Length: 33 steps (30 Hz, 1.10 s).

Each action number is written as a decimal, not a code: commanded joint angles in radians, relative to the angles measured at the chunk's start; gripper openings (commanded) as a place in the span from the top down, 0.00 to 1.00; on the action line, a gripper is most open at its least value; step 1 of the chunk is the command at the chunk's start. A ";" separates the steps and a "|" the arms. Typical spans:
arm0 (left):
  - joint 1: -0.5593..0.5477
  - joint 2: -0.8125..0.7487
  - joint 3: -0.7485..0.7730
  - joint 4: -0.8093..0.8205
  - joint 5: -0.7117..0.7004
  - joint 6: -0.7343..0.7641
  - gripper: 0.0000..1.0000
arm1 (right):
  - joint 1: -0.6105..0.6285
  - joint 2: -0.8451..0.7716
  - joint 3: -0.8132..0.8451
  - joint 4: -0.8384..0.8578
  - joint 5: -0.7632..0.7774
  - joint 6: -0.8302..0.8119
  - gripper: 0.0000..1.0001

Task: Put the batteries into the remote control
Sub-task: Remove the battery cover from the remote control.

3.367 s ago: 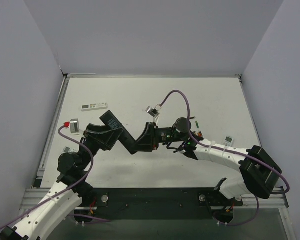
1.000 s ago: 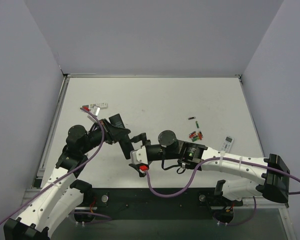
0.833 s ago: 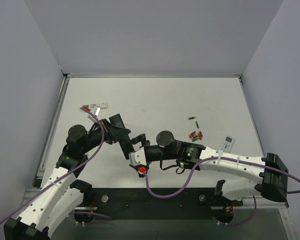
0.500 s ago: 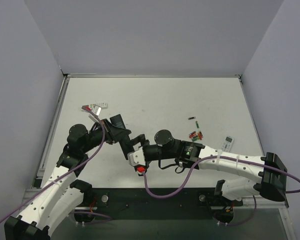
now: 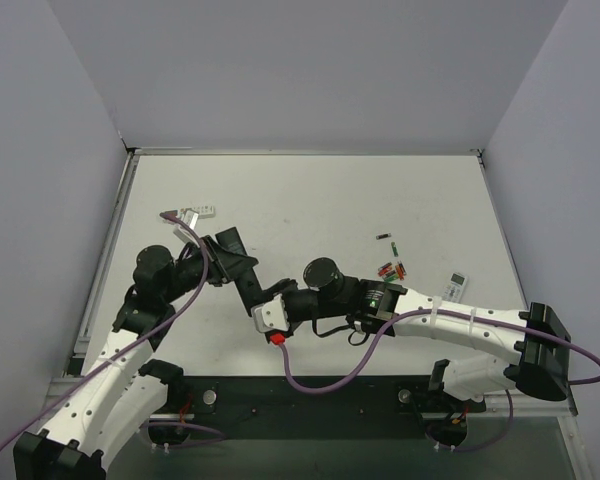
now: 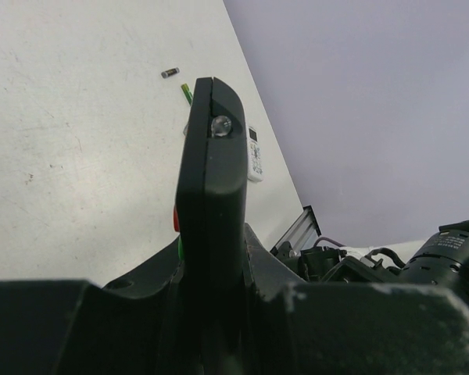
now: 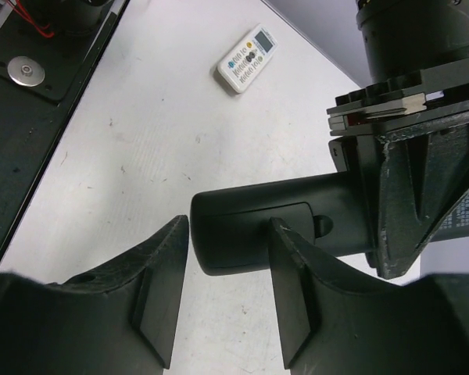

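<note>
Left jaws clenched on remote (image 6: 211, 180), held above bench (image 5: 310, 200). Right jaws straddle its free end, not clamped. Probably light, rigid, slick plastic: pinch the flat faces. Batteries (image 5: 390, 268) lie close together.

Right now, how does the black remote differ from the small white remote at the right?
The black remote is longer and clamped in the left gripper above the table; the small white remote is shorter and lies untouched on it. Both are slim rectangles.
</note>
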 commanded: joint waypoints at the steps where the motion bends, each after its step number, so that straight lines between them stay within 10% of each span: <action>1: 0.010 -0.005 0.046 0.101 0.007 -0.036 1.00 | 0.009 0.002 -0.009 -0.080 -0.031 0.014 0.61; 15: 0.007 -0.017 0.033 0.028 0.015 0.060 1.00 | 0.006 -0.052 -0.022 0.053 0.017 0.022 0.22; 33: -0.022 -0.017 0.042 0.035 0.017 0.054 1.00 | 0.008 0.014 0.027 0.076 0.015 -0.006 0.21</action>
